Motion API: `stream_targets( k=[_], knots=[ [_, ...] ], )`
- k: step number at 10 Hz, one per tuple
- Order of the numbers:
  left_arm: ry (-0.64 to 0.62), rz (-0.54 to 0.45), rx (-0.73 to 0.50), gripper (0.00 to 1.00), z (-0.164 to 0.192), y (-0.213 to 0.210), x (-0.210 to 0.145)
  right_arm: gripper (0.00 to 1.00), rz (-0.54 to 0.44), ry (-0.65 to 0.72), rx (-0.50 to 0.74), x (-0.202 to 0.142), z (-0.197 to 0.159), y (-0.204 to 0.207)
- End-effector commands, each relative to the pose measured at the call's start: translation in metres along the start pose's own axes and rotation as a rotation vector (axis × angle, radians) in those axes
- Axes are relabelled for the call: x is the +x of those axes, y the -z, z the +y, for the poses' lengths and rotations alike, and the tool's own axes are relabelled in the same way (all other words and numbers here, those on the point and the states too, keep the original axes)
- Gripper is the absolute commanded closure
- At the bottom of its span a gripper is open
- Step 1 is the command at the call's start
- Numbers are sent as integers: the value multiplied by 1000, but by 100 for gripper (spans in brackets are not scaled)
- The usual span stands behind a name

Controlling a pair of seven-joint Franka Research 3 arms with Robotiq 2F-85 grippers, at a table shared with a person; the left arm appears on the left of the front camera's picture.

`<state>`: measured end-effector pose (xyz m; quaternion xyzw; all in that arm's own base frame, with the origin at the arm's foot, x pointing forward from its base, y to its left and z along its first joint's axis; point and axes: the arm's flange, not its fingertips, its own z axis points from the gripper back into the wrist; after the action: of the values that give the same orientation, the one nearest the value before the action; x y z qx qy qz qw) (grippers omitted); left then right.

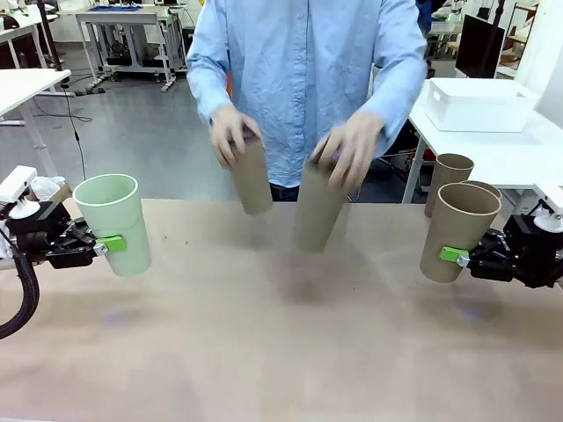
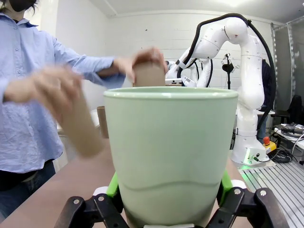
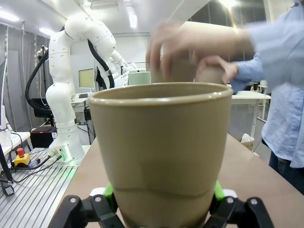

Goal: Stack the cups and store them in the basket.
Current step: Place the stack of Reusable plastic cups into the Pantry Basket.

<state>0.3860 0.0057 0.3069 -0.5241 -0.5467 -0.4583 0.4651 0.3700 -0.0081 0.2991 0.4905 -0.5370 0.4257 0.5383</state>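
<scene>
Cups [image 1: 113,220], one tight within each end effector [image 1: 119,245]

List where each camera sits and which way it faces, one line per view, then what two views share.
Front view: fixed between the arms, facing across the table at the person; left gripper grips the mint green cup, right gripper a tan cup.
Left wrist view: looks along its fingers, toward the right arm.
Right wrist view: looks along its fingers, toward the left arm.
Shared: both wrist views catch the person's hands.
</scene>
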Motion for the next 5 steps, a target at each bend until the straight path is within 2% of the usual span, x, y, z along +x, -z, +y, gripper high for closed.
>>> stream_targets(
  k=[1,5],
  knots=[
    [6,-6,11,13,0,0,1,16,1,-9,-1,2,0,0],
    [6,-6,11,13,0,0,1,16,1,-9,-1,2,0,0]
  ],
)
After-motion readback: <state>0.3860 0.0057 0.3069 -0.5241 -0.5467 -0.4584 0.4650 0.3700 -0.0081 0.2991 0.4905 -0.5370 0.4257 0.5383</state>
